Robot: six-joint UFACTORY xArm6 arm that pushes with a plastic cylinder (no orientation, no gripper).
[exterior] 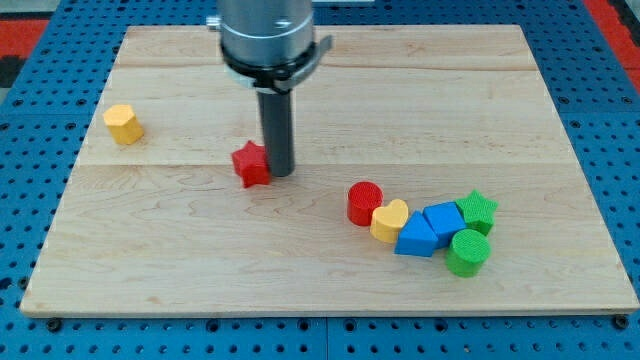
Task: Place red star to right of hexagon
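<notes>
**Tip on the right side of the star**

Camera view: my tip (279,172), a plain rod with no end effector to open or close, touches the red star (252,164) on its right side, mid-worktop (330,80). The yellow hexagon (123,124) sits well apart at the view's left. Pushing from here likely drives the star leftward; overshoot could knock the hexagon or leave the star on the wrong side of it.

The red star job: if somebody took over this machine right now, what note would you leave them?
My tip sits on the board, touching the red star from the view's right.
The yellow hexagon stands alone near the board's left edge, well apart from the star.
Done: contact made; the star already lies to the hexagon's right, but far off.
Left: nudge the star toward the view's left and slightly up, until it is beside the hexagon.
</notes>
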